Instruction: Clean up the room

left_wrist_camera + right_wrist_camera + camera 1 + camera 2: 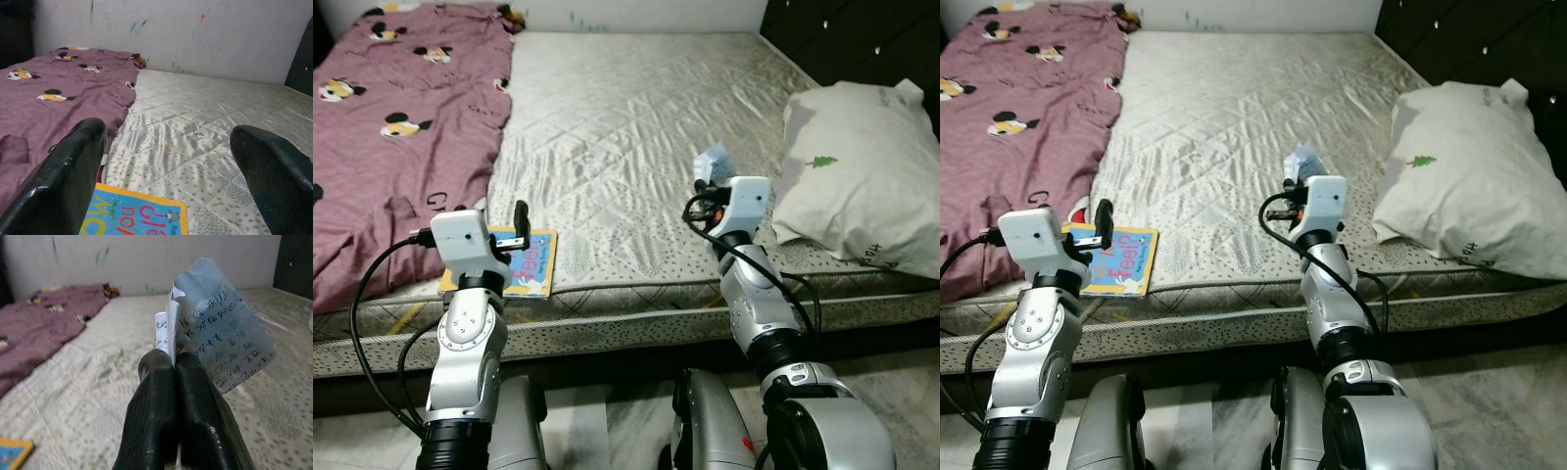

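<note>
Sprawling across the view, the mattress [626,127] carries the children's book [530,262] at its near-left edge, directly under the left gripper [166,161], fingers spread wide. The right gripper [174,377], further right, pinches a printed paper scrap [215,338], so the left arm is nearer the book

- Premises: bedroom in a home; a wide bed [636,117] with quilted grey mattress fills the space
- Bedding: maroon cartoon-print blanket [401,127] over one side; white pillow [862,176] against dark tufted headboard [862,39]
- Children's picture book [524,262] on mattress edge; crayon-like marks on white wall [195,34]; pale tiled floor [891,372]
</note>
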Controlling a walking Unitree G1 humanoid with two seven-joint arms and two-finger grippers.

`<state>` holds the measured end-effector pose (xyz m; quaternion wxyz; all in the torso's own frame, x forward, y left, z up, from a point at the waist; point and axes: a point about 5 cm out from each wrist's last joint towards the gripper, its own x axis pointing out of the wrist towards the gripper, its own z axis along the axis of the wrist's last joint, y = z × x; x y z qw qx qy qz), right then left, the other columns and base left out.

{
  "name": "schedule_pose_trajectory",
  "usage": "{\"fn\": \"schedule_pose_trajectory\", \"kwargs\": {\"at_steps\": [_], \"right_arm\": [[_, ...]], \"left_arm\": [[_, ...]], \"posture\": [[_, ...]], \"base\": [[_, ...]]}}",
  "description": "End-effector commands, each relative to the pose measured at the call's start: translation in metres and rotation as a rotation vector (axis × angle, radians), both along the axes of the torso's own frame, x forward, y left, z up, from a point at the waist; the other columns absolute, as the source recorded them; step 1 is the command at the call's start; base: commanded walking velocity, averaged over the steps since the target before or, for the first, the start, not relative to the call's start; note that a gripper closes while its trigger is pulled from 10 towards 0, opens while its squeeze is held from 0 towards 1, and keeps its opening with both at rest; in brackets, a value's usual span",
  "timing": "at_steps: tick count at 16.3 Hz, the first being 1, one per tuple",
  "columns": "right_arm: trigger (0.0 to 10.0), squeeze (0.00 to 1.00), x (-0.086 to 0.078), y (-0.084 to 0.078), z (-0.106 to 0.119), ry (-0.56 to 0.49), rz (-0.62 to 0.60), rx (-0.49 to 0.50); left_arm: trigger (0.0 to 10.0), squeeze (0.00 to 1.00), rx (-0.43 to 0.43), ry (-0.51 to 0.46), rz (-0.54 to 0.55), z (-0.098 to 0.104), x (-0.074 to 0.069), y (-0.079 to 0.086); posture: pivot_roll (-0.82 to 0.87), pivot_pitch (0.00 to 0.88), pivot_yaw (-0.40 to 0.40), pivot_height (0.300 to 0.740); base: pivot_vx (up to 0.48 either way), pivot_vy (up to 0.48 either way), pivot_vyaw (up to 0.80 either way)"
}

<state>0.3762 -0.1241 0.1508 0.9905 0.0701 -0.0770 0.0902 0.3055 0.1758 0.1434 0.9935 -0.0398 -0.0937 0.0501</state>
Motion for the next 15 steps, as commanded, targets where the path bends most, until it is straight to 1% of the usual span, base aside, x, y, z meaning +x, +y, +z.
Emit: {"fn": "schedule_pose_trajectory", "kwargs": {"at_steps": [1, 3, 5, 7, 8, 10, 12, 13, 15], "right_arm": [[10.0, 0.0, 0.0, -0.003, 0.008, -0.025, -0.005, 0.036], [10.0, 0.0, -0.002, -0.004, 0.006, -0.024, -0.008, 0.069], [10.0, 0.0, -0.003, -0.004, 0.007, -0.029, -0.008, 0.07], [10.0, 0.0, -0.007, -0.007, 0.004, -0.026, -0.027, 0.086], [10.0, 0.0, -0.009, -0.009, 0.003, -0.023, -0.038, 0.092], [10.0, 0.0, -0.01, -0.01, 0.003, -0.019, -0.04, 0.094], [10.0, 0.0, -0.011, -0.009, 0.001, -0.014, -0.037, 0.096], [10.0, 0.0, -0.014, -0.007, -0.003, -0.006, -0.042, 0.091], [10.0, 0.0, -0.016, -0.008, -0.004, -0.002, -0.053, 0.091]], "left_arm": [[10.0, 0.0, 0.009, -0.022, -0.007, 0.002, 0.003, -0.001], [10.0, 0.0, 0.008, -0.029, -0.005, 0.0, 0.003, -0.001], [10.0, 0.0, 0.0, -0.026, -0.003, -0.002, 0.002, -0.001], [10.0, 0.0, -0.004, -0.022, -0.01, -0.006, -0.001, -0.004], [10.0, 0.0, -0.003, -0.021, -0.023, -0.006, -0.001, -0.007], [10.0, 0.0, -0.002, -0.026, -0.03, -0.003, -0.002, -0.008], [10.0, 0.0, 0.005, -0.026, -0.028, -0.002, -0.003, -0.004], [10.0, 0.0, 0.019, -0.011, -0.014, -0.007, -0.006, 0.002], [10.0, 0.0, 0.019, -0.004, -0.016, -0.007, -0.005, 0.002]], "posture": [[0.03, 0.0, -0.014, 0.587], [0.02, 0.0, -0.003, 0.616], [0.01, 0.0, 0.004, 0.636], [0.01, 0.0, 0.015, 0.655], [0.01, 0.0, 0.014, 0.67], [0.02, 0.0, 0.011, 0.694], [0.02, 0.0, 0.012, 0.709], [0.01, 0.0, 0.015, 0.723], [0.01, 0.0, 0.03, 0.74]], "base": [[0.0, 0.0, 0.0], [0.0, 0.0, 0.0], [0.0, 0.0, 0.0], [0.0, 0.0, 0.0], [0.0, 0.0, 0.0], [0.0, 0.0, 0.0], [0.0, 0.0, 0.0], [0.0, 0.0, 0.0], [0.0, 0.0, 0.0]]}}
